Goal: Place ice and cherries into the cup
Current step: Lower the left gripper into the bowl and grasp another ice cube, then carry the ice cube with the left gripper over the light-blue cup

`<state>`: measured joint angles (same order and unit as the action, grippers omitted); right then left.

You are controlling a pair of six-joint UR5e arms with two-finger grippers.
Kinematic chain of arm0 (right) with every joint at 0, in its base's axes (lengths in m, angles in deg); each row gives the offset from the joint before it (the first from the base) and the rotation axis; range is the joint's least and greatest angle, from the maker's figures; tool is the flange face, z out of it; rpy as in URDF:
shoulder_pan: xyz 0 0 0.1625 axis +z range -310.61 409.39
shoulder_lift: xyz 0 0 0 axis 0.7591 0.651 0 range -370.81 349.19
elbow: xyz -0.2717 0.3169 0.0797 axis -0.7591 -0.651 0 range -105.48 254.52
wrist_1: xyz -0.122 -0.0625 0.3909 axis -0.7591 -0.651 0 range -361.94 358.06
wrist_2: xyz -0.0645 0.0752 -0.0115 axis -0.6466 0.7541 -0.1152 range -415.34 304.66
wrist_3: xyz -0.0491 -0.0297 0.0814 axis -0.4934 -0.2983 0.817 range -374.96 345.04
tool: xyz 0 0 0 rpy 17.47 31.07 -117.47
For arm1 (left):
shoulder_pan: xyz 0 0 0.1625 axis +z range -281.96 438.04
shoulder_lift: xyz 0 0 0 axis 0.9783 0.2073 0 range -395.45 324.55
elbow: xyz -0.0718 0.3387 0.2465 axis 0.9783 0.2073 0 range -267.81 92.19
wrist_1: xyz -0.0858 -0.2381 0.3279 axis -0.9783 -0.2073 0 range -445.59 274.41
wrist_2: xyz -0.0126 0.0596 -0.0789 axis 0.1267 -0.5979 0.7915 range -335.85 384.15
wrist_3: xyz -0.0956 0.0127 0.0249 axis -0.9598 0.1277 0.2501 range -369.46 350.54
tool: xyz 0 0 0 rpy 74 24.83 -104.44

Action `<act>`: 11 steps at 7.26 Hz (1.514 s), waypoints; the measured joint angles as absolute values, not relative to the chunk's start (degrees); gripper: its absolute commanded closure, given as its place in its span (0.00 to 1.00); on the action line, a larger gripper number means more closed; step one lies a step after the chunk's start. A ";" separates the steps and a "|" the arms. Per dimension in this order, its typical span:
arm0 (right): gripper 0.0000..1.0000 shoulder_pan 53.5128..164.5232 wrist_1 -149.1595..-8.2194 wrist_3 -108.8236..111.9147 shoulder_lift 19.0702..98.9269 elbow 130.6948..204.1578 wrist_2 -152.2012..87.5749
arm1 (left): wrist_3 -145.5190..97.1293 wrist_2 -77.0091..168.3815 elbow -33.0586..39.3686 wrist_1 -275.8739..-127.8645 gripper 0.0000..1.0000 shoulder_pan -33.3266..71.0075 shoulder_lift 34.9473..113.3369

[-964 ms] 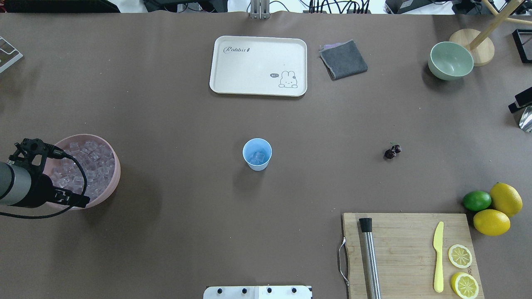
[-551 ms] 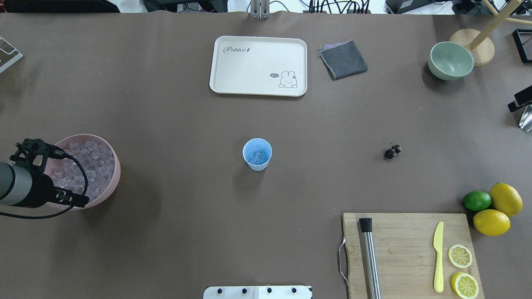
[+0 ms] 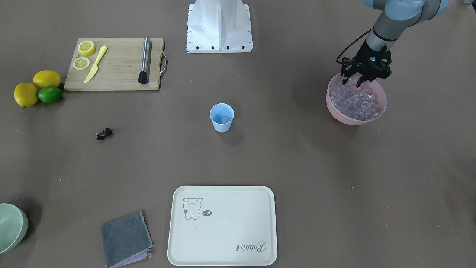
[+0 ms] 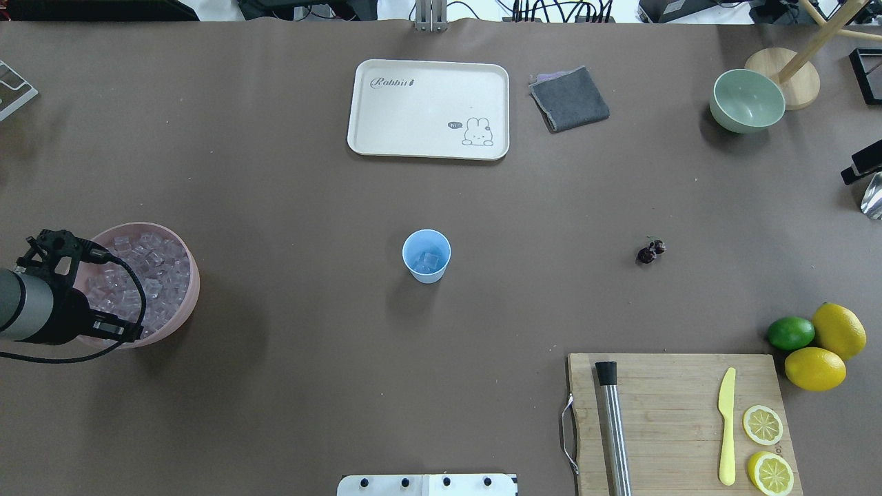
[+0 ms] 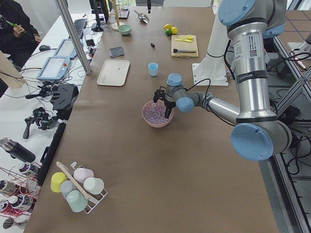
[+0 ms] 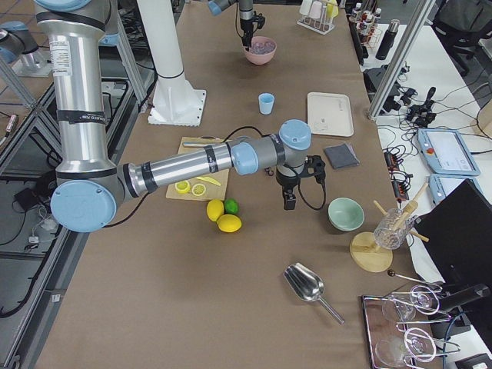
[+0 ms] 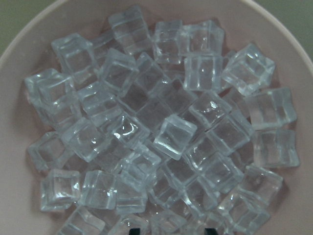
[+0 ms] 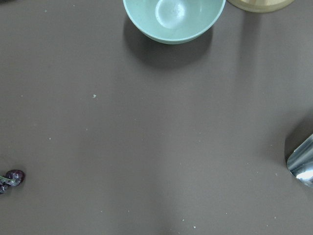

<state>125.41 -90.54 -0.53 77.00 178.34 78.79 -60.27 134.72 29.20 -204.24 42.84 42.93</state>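
The light blue cup (image 4: 426, 256) stands upright mid-table with an ice cube or two in its bottom (image 3: 225, 119). More ice (image 7: 173, 136) fills the pink bowl (image 4: 190, 300) at the table's left end. My left gripper (image 3: 354, 82) hangs over that bowl's near rim, partly closed, with its fingertips down among the cubes and most likely some ice gripped. The cherries (image 4: 650, 251) lie on the table to the cup's right and show at the lower left edge of the right wrist view (image 8: 12, 177). My right gripper (image 6: 290, 198) hovers above the table between the cherries and the green bowl; it is open.
A cream tray (image 4: 365, 141) and a grey cloth (image 4: 569, 98) lie at the far side. A pale green bowl (image 4: 747, 100) sits far right, next to a metal scoop (image 8: 303, 164). The cutting board (image 4: 661, 399) holds a muddler, a knife and lemon slices; two lemons and a lime (image 4: 790, 333) are beside it.
My left wrist has stayed in place over the pink bowl. The cup and the cherries have not moved.
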 measured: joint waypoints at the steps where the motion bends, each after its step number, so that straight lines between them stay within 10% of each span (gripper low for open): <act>1: 0.00 125.41 -90.54 -0.48 77.00 178.37 78.79 | -60.27 134.72 29.38 -204.24 0.72 42.75 42.90; 11: 0.00 125.26 -90.55 0.67 77.08 179.47 79.26 | -60.20 138.64 30.46 -203.39 1.00 34.28 49.52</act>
